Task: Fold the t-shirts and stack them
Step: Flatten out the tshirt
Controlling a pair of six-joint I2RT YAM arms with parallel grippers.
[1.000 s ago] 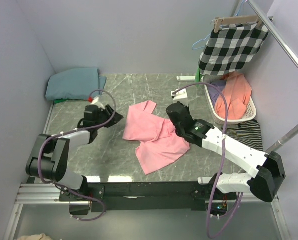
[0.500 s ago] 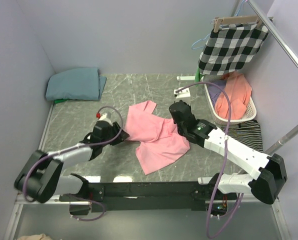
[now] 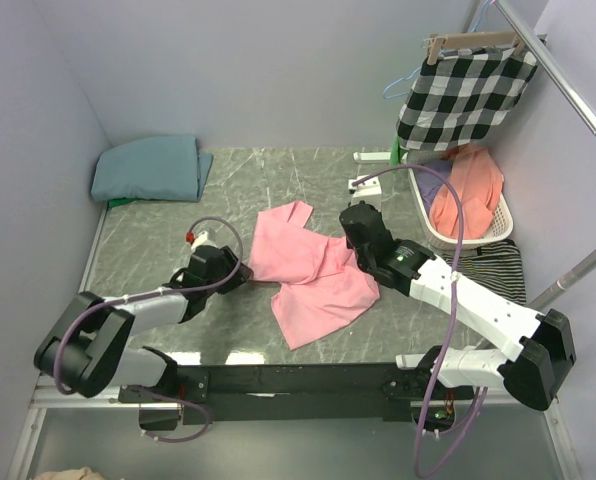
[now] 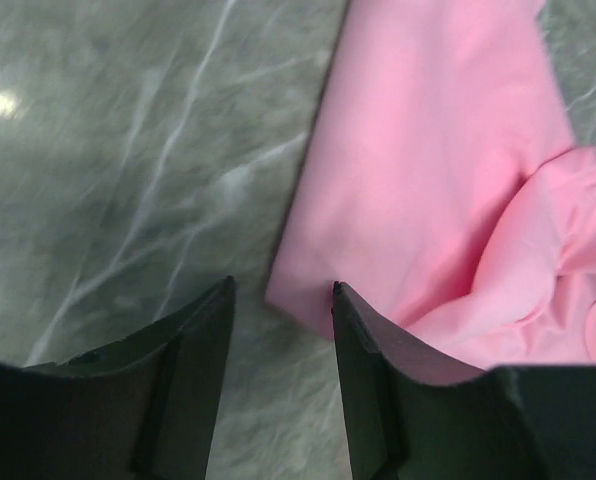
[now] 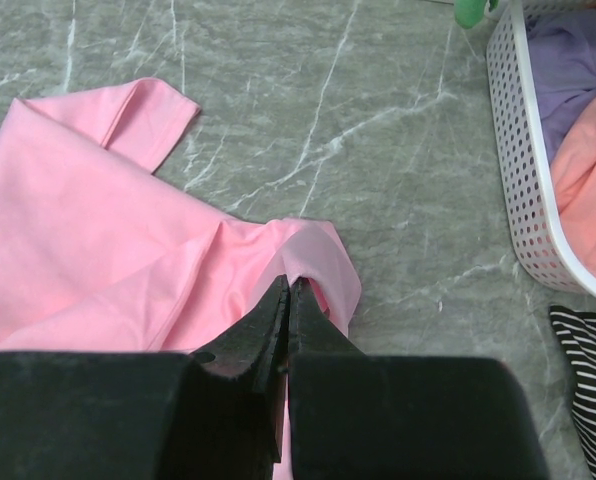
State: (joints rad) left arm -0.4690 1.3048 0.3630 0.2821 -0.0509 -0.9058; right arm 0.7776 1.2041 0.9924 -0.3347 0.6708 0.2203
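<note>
1. The pink t-shirt lies crumpled and half-spread at the centre of the table, with 1 sleeve pointing toward the upper middle of the overhead view.
2. The teal t-shirt sits folded at the table's upper-left corner, well apart from the pink one and from both arms.
3. My left gripper is low over the table at the pink t-shirt's left edge. In the left wrist view the left gripper is open, its 2 fingers parted. A corner of the pink t-shirt lies just beyond the gap, and the right-hand finger overlaps the cloth.
4. My right gripper is over the pink t-shirt's upper-right part. In the right wrist view the right gripper has its fingers pressed together, and a raised fold of the pink t-shirt is pinched at their tips.
5. At the right of the overhead view a white basket holds an orange garment.
6. A black-and-white checked cloth hangs above the basket, and a striped garment lies just below it.
</note>
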